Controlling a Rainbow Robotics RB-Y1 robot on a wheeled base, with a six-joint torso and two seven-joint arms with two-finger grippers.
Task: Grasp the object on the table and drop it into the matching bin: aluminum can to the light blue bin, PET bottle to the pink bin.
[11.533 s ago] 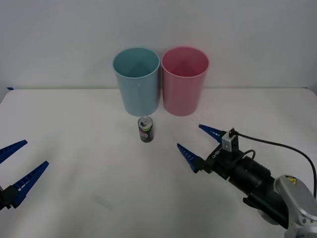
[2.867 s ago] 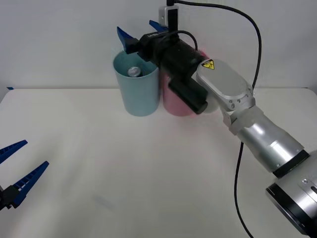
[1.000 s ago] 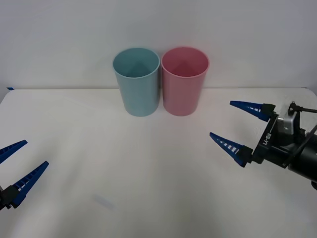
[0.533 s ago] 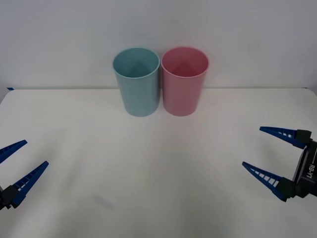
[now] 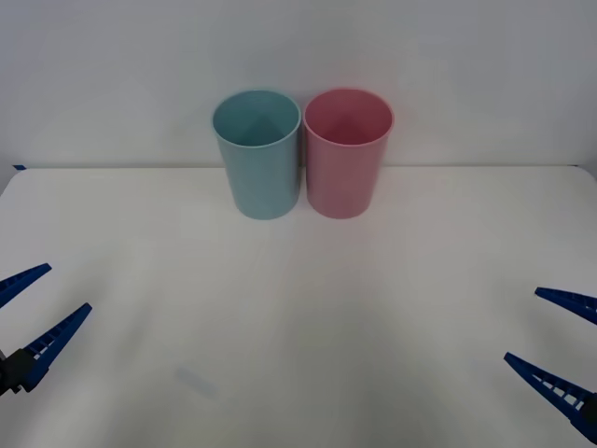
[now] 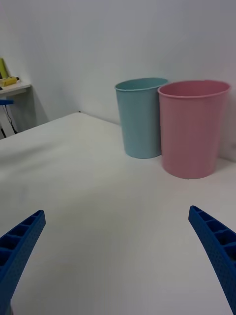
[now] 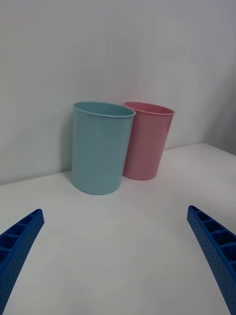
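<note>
The light blue bin (image 5: 264, 168) and the pink bin (image 5: 345, 168) stand side by side, touching, at the back middle of the white table (image 5: 298, 308). The aluminum can is hidden from view. My left gripper (image 5: 67, 287) hovers open and empty at the front left edge. My right gripper (image 5: 522, 325) hangs open and empty at the front right corner. From the right wrist, the light blue bin (image 6: 142, 118) and pink bin (image 6: 192, 130) stand well beyond my right gripper (image 6: 117, 211). The left wrist view shows both bins (image 7: 101, 147) (image 7: 147, 142) far ahead of my left gripper (image 7: 114, 210).
A plain white wall (image 5: 298, 56) rises right behind the bins. A small side shelf (image 6: 11, 87) with a yellow item shows far off in the right wrist view. A faint smudge (image 5: 194, 381) marks the tabletop at the front left.
My right gripper, which let the can go over the light blue bin earlier, has drawn back toward the front right corner, open. The left gripper has stayed put.
</note>
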